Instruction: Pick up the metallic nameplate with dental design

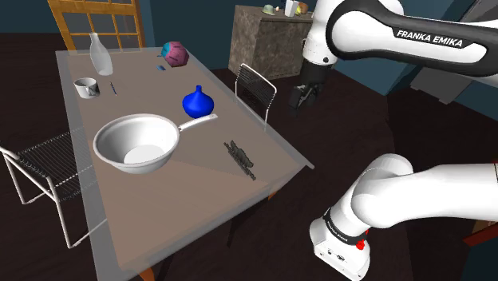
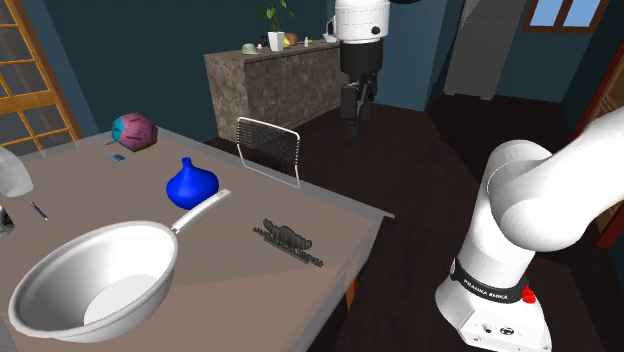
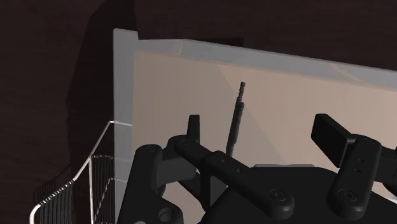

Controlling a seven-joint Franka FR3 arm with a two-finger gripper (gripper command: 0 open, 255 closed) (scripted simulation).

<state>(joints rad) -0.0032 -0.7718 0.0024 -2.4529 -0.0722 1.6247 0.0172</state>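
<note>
Table (image 1: 195, 187) w/ pan (image 1: 136, 145), blue vase (image 1: 198, 101), nameplate (image 1: 239, 157) near edge; gripper (image 1: 301, 102) released, above dark floor (image 1: 343, 128).

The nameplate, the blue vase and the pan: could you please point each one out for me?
nameplate (image 2: 287, 238), second exterior view, on the middle of its dark body.
blue vase (image 1: 198, 103), shoulder view, on its round belly.
pan (image 1: 116, 138), shoulder view, on the bare inner wall of its bowl.

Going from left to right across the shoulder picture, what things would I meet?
White mug, blue vase, dark grey nameplate, then the robot's black hand, open, past the table edge. The frying pan stretches across several of them, so it is left out.
</note>
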